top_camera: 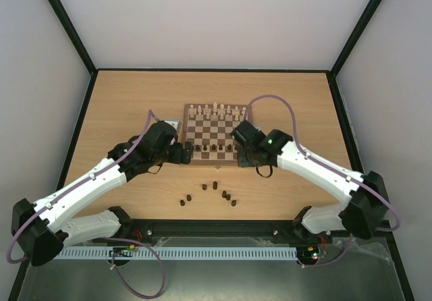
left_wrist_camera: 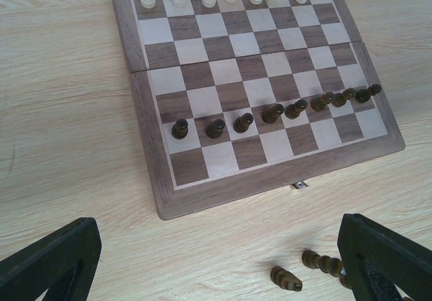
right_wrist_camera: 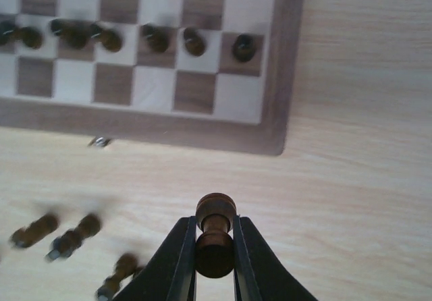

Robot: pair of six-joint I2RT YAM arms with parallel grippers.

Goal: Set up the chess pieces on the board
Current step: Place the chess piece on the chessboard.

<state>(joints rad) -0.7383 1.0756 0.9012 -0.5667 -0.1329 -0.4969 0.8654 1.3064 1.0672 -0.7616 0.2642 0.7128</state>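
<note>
Cream pieces (top_camera: 214, 110) are set along the board's (top_camera: 212, 133) far edge, dark pawns (left_wrist_camera: 273, 114) lined before its unfilled near rank. Loose dark pieces (top_camera: 225, 195) are left by the table's (top_camera: 135, 112) near edge. A dark piece (right_wrist_camera: 216, 210) is clamped in the right gripper (right_wrist_camera: 214, 228). The left gripper (left_wrist_camera: 216, 247) is spread wide.

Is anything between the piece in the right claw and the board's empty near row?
Nothing visible. The right claw holds a dark piece over bare table; the pawns stand a row beyond on the board.
</note>
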